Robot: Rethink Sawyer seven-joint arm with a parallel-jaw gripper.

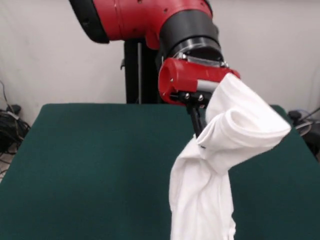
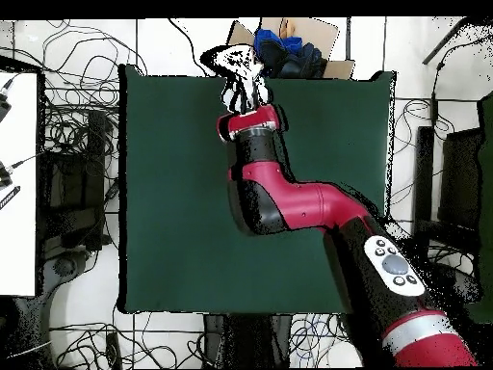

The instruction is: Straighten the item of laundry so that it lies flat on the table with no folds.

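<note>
The item of laundry (image 1: pixel 220 165), a white T-shirt showing only plain white, hangs bunched and folded from my gripper (image 1: pixel 199 131) above the right part of the dark green table (image 1: pixel 100 165). Its lower end drops out of the picture's bottom. The gripper's black fingers (image 1: pixel 196 117) are shut on a fold of the shirt, and cloth sticks up in front of the red wrist. In the overhead view the shirt (image 2: pixel 243 82) shows as a white bunch past the wrist, near the table's (image 2: pixel 173 193) far edge. The gripper itself is partly hidden by the cloth there. No print shows.
A cardboard box with blue items (image 2: pixel 289 48) sits just beyond the table's far edge. Cables (image 2: pixel 72 145) lie on the floor around the table. A white surface (image 2: pixel 19 183) stands at the left. The black pedestal (image 1: pixel 135 70) rises behind the table.
</note>
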